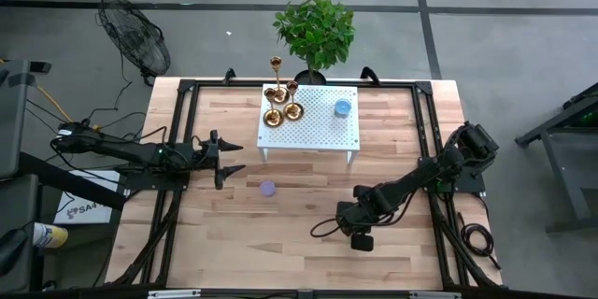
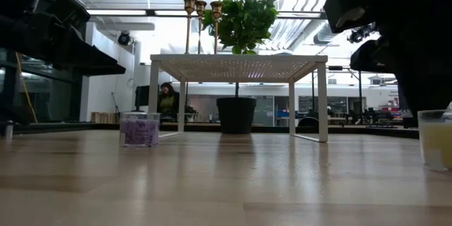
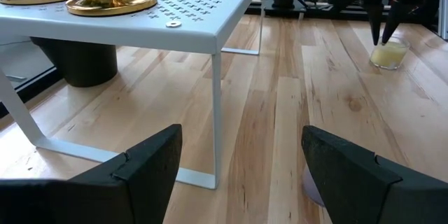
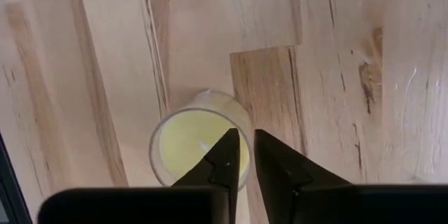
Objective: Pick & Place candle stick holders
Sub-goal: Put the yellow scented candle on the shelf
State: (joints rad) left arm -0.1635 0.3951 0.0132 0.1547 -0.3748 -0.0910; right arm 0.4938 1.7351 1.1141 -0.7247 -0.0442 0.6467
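Three gold candle stick holders [image 1: 281,93], three candles [image 1: 268,188], one plant [image 1: 315,30].

Readable text starting "SA" on the white box.

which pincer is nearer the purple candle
Left. The left pincer hovers just to the left of the purple candle, open. The right pincer is farther off on the candle's other side, over a yellow candle.

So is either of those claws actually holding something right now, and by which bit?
The right gripper pinches the rim of the yellow candle jar, one finger inside the glass, one outside. The left gripper is open and holds nothing.
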